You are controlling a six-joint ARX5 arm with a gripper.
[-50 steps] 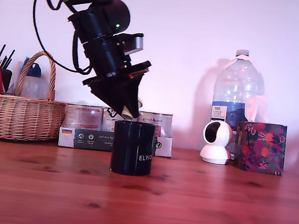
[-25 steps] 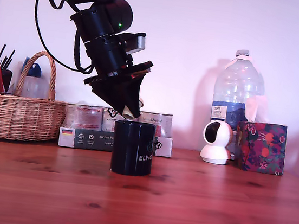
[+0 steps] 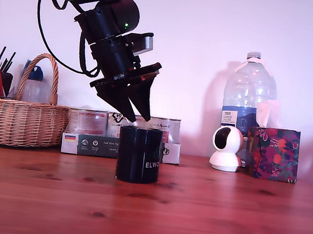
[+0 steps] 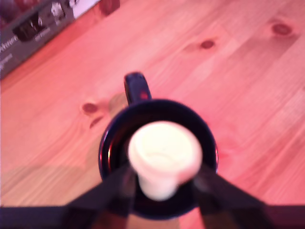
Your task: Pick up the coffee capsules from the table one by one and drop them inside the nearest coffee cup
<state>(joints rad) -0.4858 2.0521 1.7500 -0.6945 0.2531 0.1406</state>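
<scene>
The black coffee cup [image 3: 138, 155] marked "ELWO" stands on the reddish-brown table [image 3: 201, 214]. Directly above its rim hangs my gripper [image 3: 135, 118], tilted and open, its two dark fingertips spread apart. In the wrist view a beige coffee capsule [image 4: 164, 155] shows blurred, wide rim towards the camera, inside the ring of the coffee cup [image 4: 110, 138]. It lies between my spread fingers [image 4: 119, 191] with a gap on at least one side. The exterior view does not show the capsule. No other capsule is in view.
Behind the cup sit silver tins [image 3: 87, 121] on a flat box [image 3: 93, 144]. A wicker basket [image 3: 27, 121] stands at the exterior view's left. A white camera [image 3: 226, 148], a water bottle [image 3: 249, 100] and a patterned box [image 3: 272, 153] stand at its right.
My fingers were together on the beige capsule above the cup. They have spread, and the capsule has left them and no longer shows in the exterior view.
</scene>
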